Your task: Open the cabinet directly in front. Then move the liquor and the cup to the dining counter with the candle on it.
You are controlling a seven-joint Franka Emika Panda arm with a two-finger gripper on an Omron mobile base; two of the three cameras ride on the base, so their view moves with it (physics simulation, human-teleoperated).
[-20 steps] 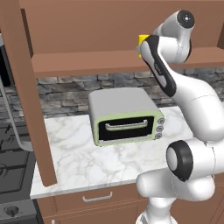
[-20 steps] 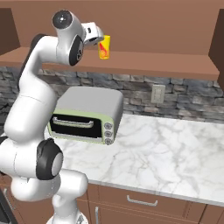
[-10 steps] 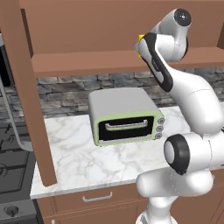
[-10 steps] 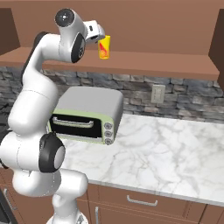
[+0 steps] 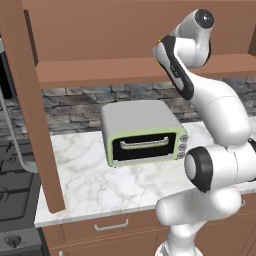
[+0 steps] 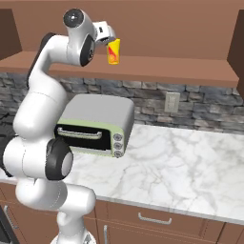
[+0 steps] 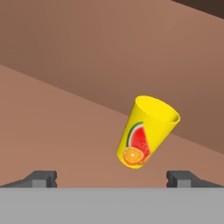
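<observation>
Gripper (image 6: 112, 39) of the white arm is reaching up to the shelf of the brown wooden wall cabinet (image 6: 143, 71) in the right base view. It is staying just to the left of the yellow tapered cup (image 6: 114, 51) with a red-orange mark, and the cup is standing on the shelf, near its front edge. From this side I cannot tell if the fingers are touching the cup. Below the shelf, a grey toaster oven with a pale green front (image 6: 97, 124) is sitting on the white marble counter (image 6: 181, 167).

In the left base view, the arm is rising at the right and its upper part is covering the place of the cup. The toaster oven (image 5: 142, 132) is standing on the counter (image 5: 95, 185) under the shelf (image 5: 100, 70).

In the hand view, the two dark fingertips (image 7: 41, 178) are standing wide apart and holding nothing. The cup (image 7: 148, 132) is lying ahead, between their lines but farther away, and it is looking tilted because the camera is rolled. A watermelon and an orange picture are showing on its side.
</observation>
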